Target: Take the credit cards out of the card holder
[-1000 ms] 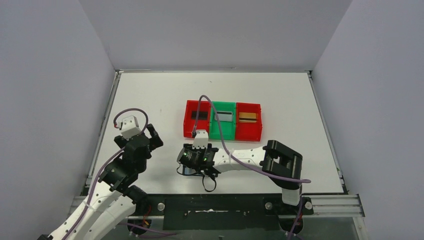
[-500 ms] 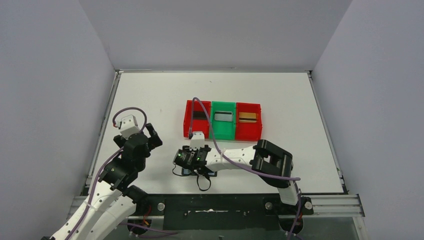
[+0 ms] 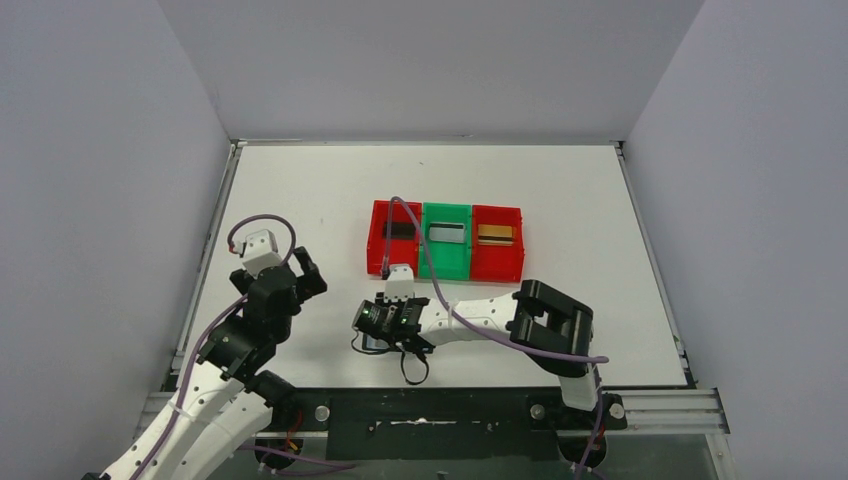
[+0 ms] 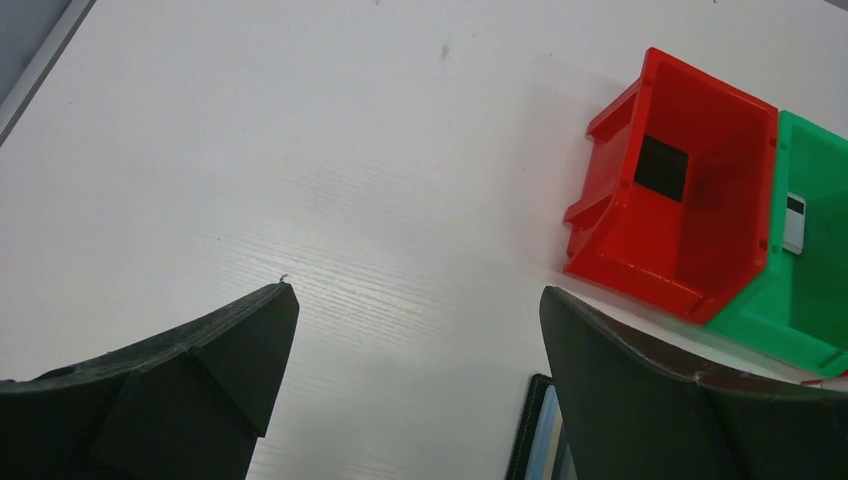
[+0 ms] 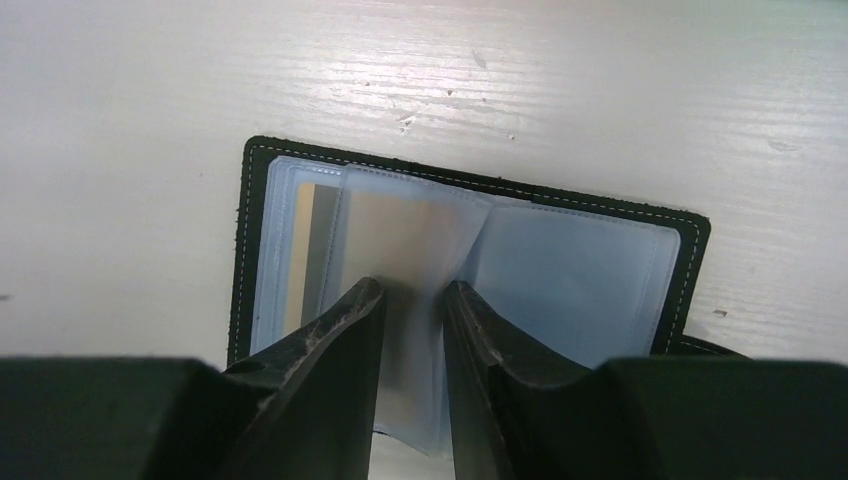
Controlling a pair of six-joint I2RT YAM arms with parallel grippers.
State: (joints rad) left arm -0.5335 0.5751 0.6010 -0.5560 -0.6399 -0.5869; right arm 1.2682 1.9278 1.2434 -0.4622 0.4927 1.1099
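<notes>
Starting with the broad white tabletop [image 3: 300, 190]: carries near its middle a row of three open plastic bins touching side to side, namely a red bin [image 3: 377, 245], a green bin [image 3: 432, 262] and a second red bin [image 3: 517, 255]. As for the left gripper [image 4: 415, 350]: hangs over bare table to the left of that row, spread wide with nothing between the jaws. As for the right gripper [image 5: 412, 292]: reaches low over the near part of the table with only a narrow gap between the jaws, straddling a cloudy plastic middle leaf [image 5: 400, 225]; impossible to tell whether pressing on it. Directly beneath lies the small flat black bifold card holder [image 5: 590, 265], spread open on the table on the near side of the left red bin, showing grey-blue see-through pockets inside a stitched black cover. Looks light, thin and floppy, so probably slides or lifts with any pull unless pinned at the cover's edge. Holds a thin gold-tan credit card [image 5: 300, 250] in the left pocket, and seemingly another behind the leaf, though too blurred to confirm. Judged stiff, smooth and slippery against the plastic; best pinched across the flat faces at an exposed edge and drawn out along the pocket's mouth, not straight upward. Risks a slipped grip, or dragging the whole holder along.
</notes>
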